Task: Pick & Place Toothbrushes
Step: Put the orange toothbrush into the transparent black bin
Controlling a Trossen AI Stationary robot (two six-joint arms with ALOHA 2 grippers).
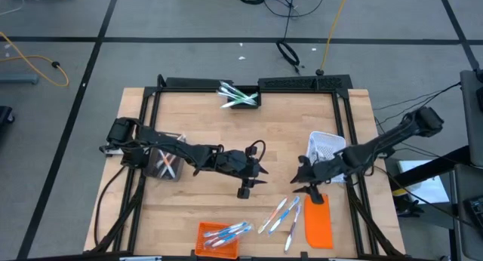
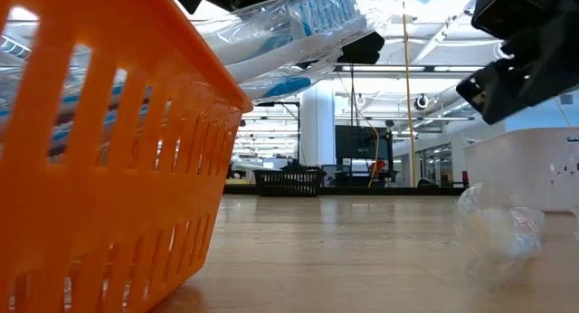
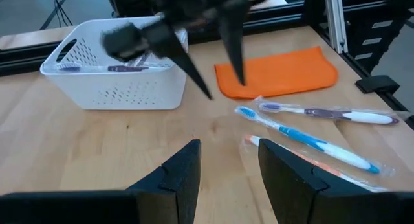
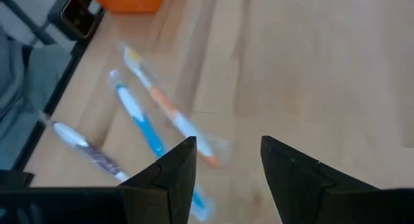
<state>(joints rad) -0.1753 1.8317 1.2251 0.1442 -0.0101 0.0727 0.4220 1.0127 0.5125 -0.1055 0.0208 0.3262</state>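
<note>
Three loose toothbrushes (image 1: 281,214) in clear wrappers lie flat on the wooden table near its front edge, between an orange basket (image 1: 219,238) and a flat orange lid (image 1: 318,222). In the left wrist view they show as a blue one (image 3: 304,138), a dark-handled one (image 3: 330,112) and an orange one (image 3: 310,162). My left gripper (image 1: 253,174) hovers open at mid-table, its fingers (image 3: 187,172) apart and pointing toward them. My right gripper (image 1: 302,178) hangs open just above the toothbrushes (image 4: 145,130), beside the lid's far end. Neither touches anything.
The orange basket holds several wrapped toothbrushes (image 2: 298,33) that stick out over its rim. A white mesh basket (image 1: 326,146) stands at the right, a black bin (image 1: 240,95) with toothbrushes at the far edge, and a clear bin (image 1: 166,164) under my left arm.
</note>
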